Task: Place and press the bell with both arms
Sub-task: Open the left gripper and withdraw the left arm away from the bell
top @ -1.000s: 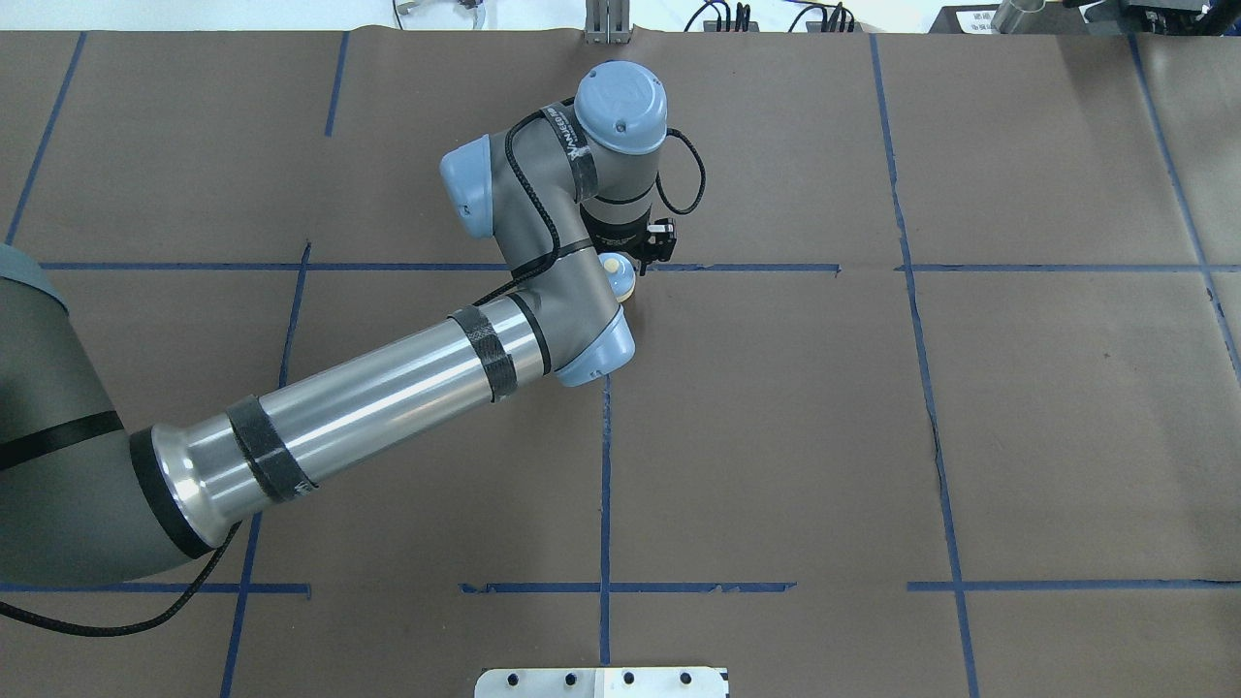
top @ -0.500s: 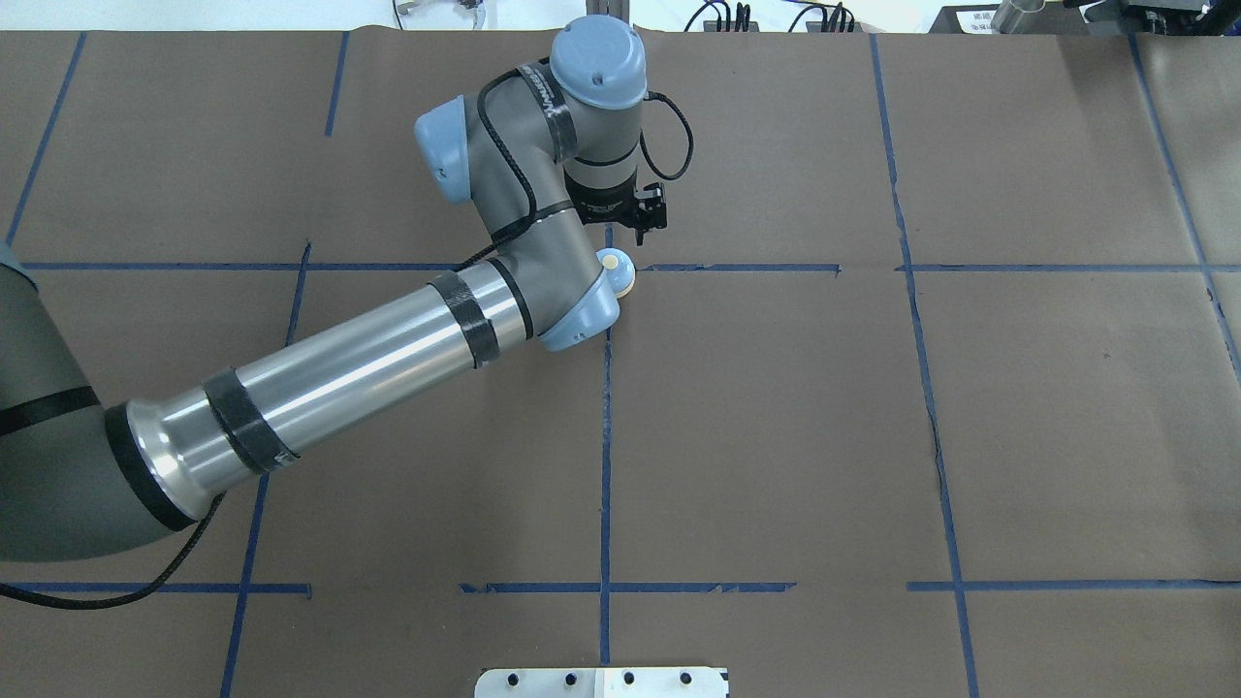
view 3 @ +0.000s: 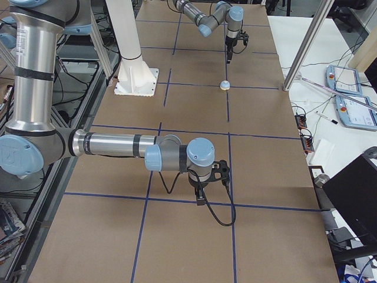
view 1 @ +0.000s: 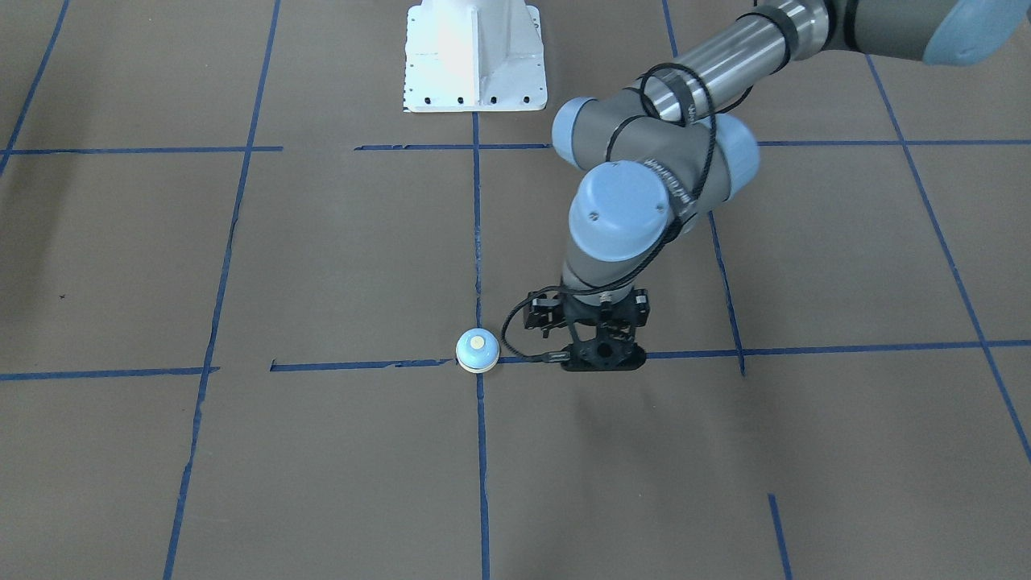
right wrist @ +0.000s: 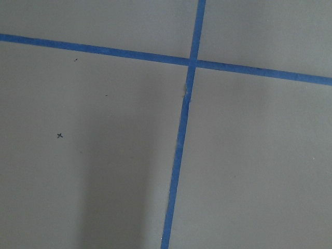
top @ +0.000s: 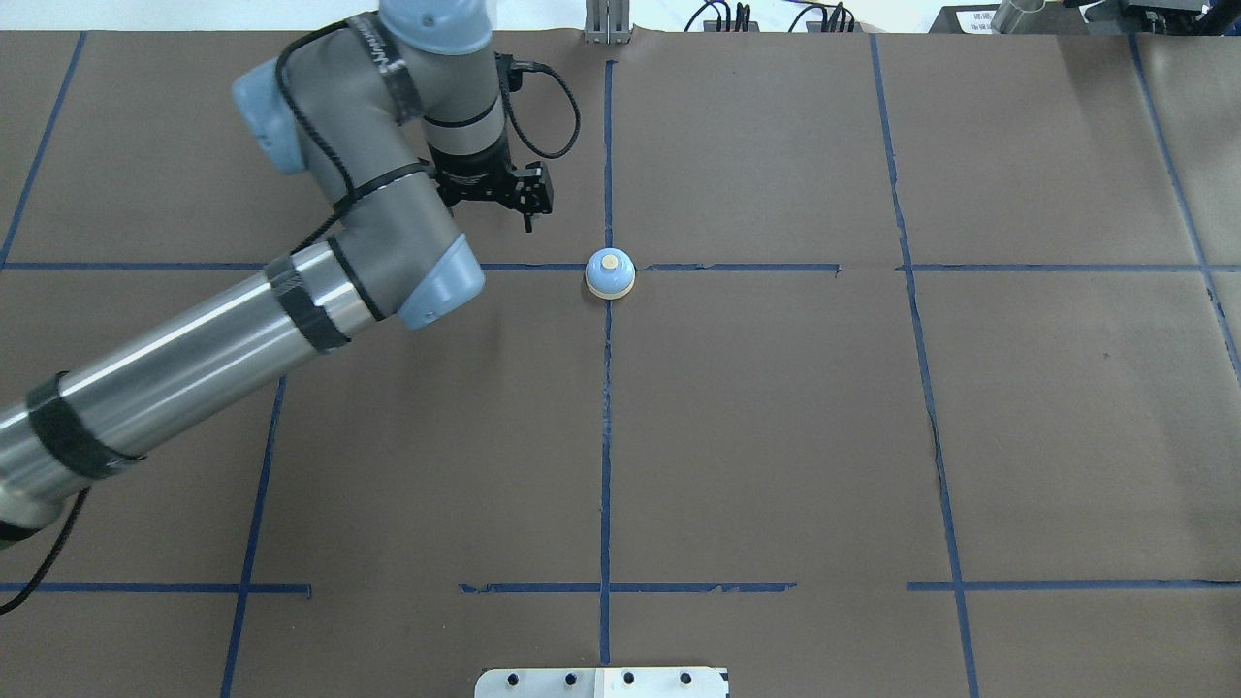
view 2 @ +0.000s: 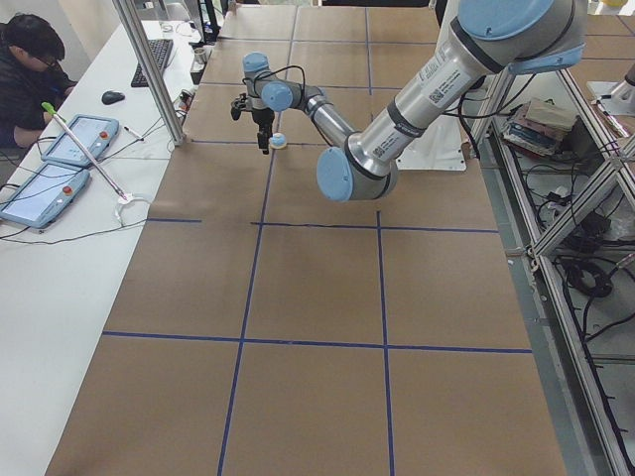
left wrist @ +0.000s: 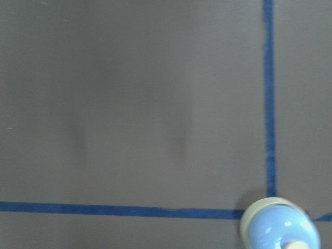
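Placement looked done: bell (top: 610, 274) sat mid-frame, left gripper (top: 528, 225) empty at its upper left, spread wide; pressing seemed next.

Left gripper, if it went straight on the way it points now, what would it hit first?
The left gripper points down and would likely meet bare table paper beside the bell, not the bell.

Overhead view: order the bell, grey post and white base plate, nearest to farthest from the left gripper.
From the left gripper:
1. bell, just to its right, on the tape crossing.
2. grey post, far table edge.
3. white base plate, near edge, centre.
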`<act>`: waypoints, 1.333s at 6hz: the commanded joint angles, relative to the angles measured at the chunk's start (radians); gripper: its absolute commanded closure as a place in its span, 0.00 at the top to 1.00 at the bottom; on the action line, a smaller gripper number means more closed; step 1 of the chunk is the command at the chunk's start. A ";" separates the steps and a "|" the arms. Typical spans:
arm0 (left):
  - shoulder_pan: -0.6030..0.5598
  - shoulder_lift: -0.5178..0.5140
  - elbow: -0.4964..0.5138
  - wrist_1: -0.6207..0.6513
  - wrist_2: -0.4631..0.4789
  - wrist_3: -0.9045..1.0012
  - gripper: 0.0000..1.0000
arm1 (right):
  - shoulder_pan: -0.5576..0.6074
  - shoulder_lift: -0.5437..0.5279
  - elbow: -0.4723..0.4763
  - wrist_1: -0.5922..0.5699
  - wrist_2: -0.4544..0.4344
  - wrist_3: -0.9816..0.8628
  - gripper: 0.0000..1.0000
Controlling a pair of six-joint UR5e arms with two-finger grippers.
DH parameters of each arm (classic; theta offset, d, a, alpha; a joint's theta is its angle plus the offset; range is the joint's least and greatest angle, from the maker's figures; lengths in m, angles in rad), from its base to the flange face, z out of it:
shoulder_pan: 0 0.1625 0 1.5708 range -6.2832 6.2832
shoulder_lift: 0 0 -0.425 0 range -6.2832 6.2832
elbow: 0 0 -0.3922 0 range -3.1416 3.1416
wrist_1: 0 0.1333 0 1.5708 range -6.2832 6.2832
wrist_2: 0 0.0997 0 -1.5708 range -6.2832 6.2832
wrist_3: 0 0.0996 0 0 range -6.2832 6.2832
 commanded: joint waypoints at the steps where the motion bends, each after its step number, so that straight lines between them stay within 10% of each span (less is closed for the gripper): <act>1: -0.117 0.322 -0.340 0.050 -0.015 0.207 1.00 | -0.009 0.007 0.011 0.019 -0.001 -0.001 1.00; 5: -0.528 0.644 -0.338 0.050 -0.184 0.732 1.00 | -0.206 0.071 0.149 0.038 -0.004 0.295 1.00; 8: -0.754 0.851 -0.337 0.047 -0.272 0.940 1.00 | -0.474 0.327 0.181 0.033 -0.074 0.748 1.00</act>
